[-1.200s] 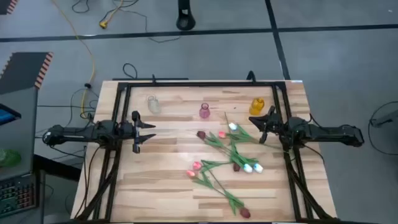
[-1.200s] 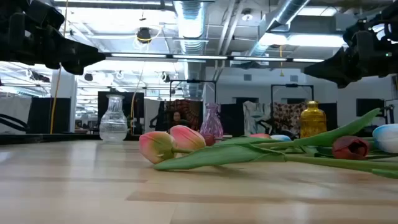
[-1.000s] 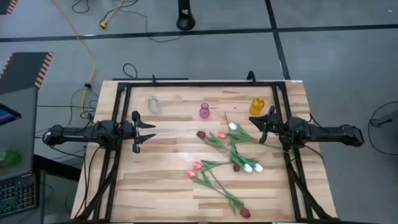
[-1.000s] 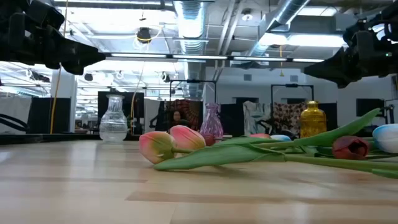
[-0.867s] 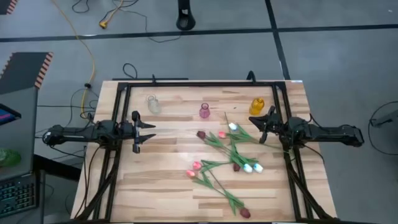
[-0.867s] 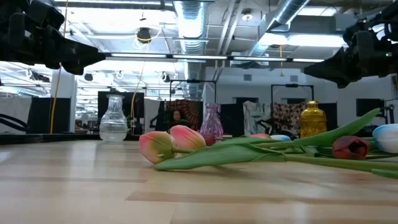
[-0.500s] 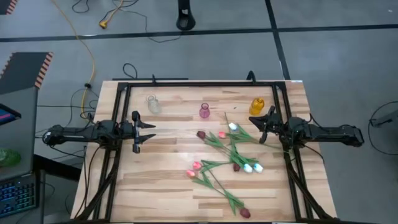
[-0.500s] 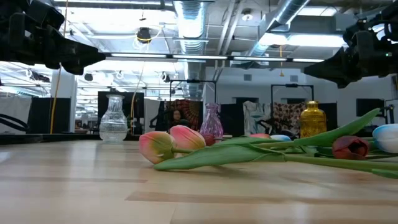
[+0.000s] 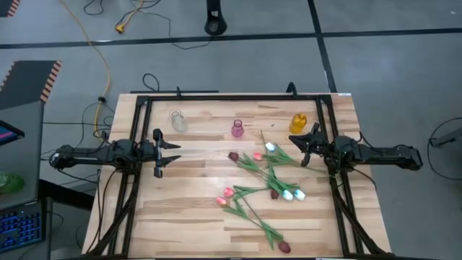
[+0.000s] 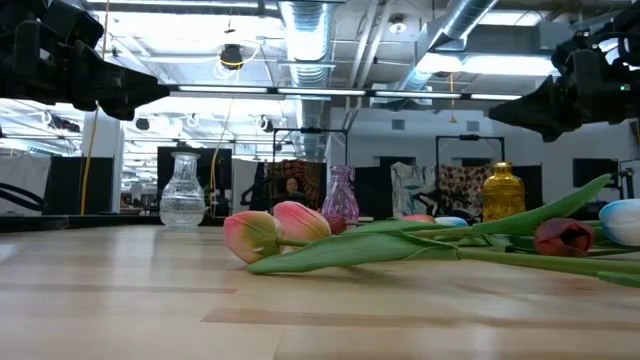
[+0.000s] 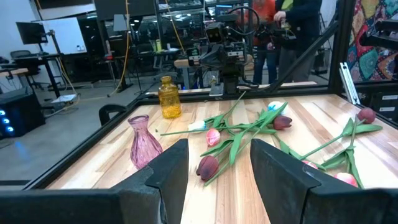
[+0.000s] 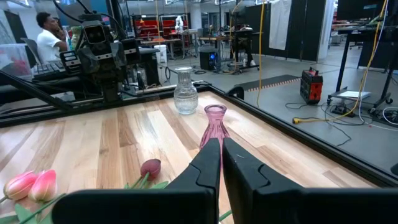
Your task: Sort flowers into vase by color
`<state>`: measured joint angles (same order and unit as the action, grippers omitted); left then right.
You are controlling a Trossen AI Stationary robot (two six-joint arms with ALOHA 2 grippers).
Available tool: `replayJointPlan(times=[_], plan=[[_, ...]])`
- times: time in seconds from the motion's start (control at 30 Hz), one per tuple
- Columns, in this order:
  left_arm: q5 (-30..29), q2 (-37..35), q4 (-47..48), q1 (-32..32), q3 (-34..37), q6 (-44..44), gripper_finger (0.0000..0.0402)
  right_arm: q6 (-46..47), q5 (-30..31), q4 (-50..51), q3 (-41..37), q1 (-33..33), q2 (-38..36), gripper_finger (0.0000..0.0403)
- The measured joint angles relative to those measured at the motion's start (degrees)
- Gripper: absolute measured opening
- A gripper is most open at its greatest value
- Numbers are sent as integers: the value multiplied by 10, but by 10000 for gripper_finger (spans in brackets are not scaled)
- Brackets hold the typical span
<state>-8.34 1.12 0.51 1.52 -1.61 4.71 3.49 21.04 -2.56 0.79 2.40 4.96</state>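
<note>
1. The left gripper [image 9: 175,154] hovers above the table [image 9: 195,209], well left of the pink vase [image 9: 237,128]; its fingers [image 11: 171,168] stand apart and hold nothing.
2. The clear vase [image 9: 177,120] stands left of the pink vase, in the same back row.
3. The pink vase is upright at the middle of that row.
4. The flowers [image 9: 261,184] lie loose on the wood in front of the pink vase and to its right, with red, pink and white heads and crossing stems.
5. The amber vase [image 9: 299,122] stands right of the pink vase.
6. The right gripper [image 9: 304,148] hangs just in front of the amber vase, fingers [image 12: 208,163] pressed together, empty.
</note>
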Motion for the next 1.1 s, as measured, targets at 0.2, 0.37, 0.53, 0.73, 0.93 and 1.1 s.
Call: replayJointPlan(times=[0.2, 0.37, 0.53, 0.73, 0.93, 1.1], plan=[[0, 0, 0, 0, 0, 43, 161, 0, 0, 0, 0, 0, 0, 47], [0, 0, 0, 0, 0, 76, 161, 0, 0, 0, 0, 0, 0, 47], [0, 0, 0, 0, 0, 55, 161, 0, 0, 0, 0, 0, 0, 47], [0, 0, 0, 0, 0, 42, 161, 0, 0, 0, 0, 0, 0, 47], [0, 0, -23, 0, 0, 10, 161, 0, 0, 0, 0, 0, 0, 47], [3, 17, -66, 0, 0, -8, 161, 0, 0, 0, 0, 0, 0, 47]])
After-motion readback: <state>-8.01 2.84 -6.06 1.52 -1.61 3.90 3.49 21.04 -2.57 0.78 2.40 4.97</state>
